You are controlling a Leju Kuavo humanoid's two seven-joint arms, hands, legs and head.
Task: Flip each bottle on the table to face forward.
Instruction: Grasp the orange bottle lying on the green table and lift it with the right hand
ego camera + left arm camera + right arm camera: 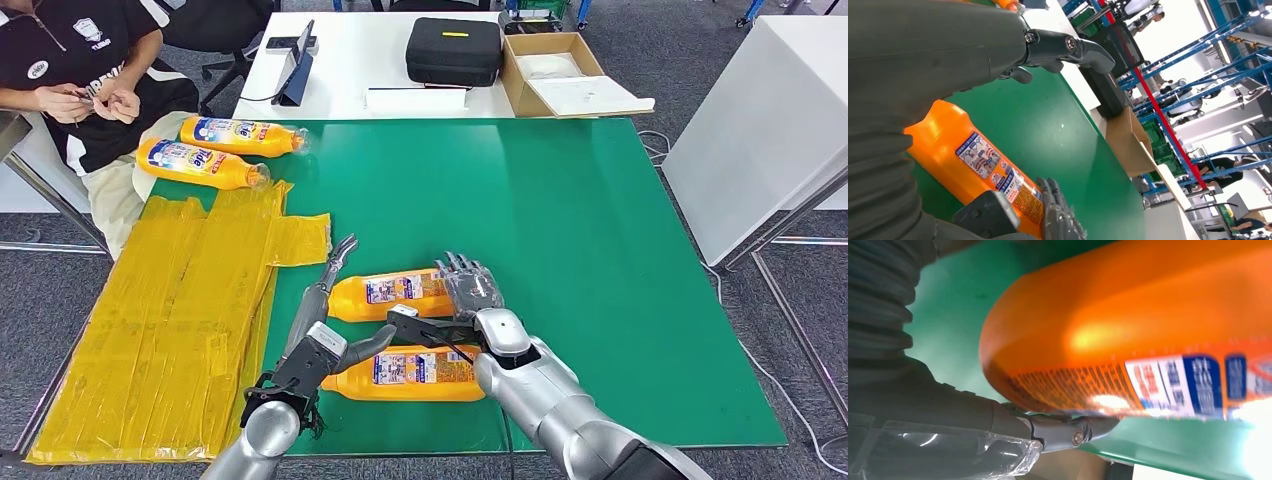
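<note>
Two orange bottles lie on their sides on the green table (600, 250) close to me, their small-print labels up. My right hand (470, 288) lies over the right end of the farther one (395, 293), fingers across its top and the thumb (1068, 432) pressed against its side; its small-print label (1128, 385) shows large in the right wrist view. My left hand (322, 335) is open at that bottle's left end, fingers stretched past it, thumb (1068, 47) apart. The nearer bottle (410, 372) lies between my forearms. Two more orange bottles (240, 135) (200, 163) lie at the far left, their big labels up.
Yellow sheeting (170, 320) covers the table's left part. A person (80, 70) sits past the far left corner. Behind stands a white table with a black case (453, 48), a cardboard box (560, 75) and a tablet stand (295, 70). Another white table (770, 130) stands at the right.
</note>
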